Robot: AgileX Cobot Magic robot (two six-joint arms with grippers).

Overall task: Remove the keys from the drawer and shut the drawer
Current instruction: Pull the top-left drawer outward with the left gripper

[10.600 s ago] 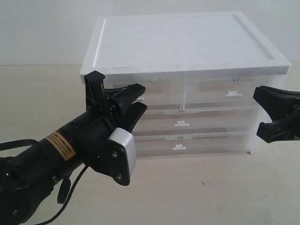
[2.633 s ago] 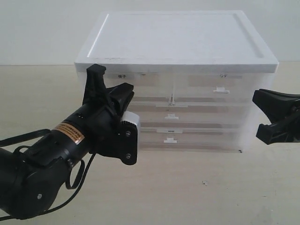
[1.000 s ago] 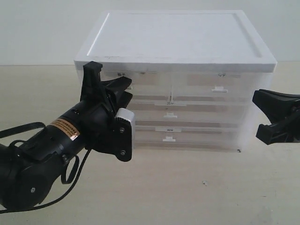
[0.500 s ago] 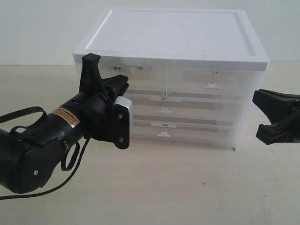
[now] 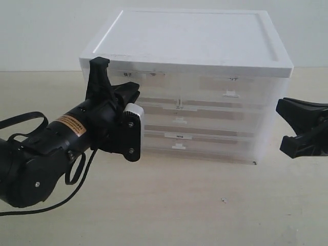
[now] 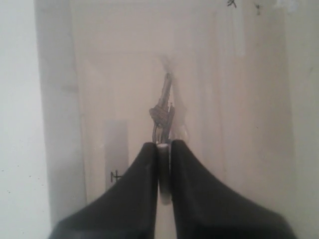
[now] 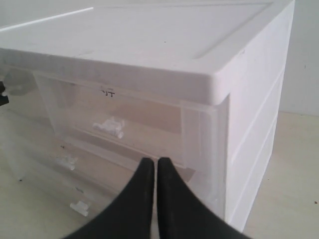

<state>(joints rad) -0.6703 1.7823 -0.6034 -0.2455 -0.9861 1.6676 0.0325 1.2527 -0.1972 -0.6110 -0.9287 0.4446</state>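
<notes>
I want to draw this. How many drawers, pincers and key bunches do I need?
Small drawers: 2
Wide drawers: 2
Pincers: 2
Key bunch: 1
Total: 7

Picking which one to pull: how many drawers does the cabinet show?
4. Top row: left half-width drawer, partly behind the left gripper, and right half-width drawer. Below: middle full-width drawer, then bottom full-width drawer. No others show.

One cabinet [image 5: 195, 36], four drawers [image 5: 225, 97], two arms [image 5: 77, 138], one keyring [image 6: 162, 113]
</notes>
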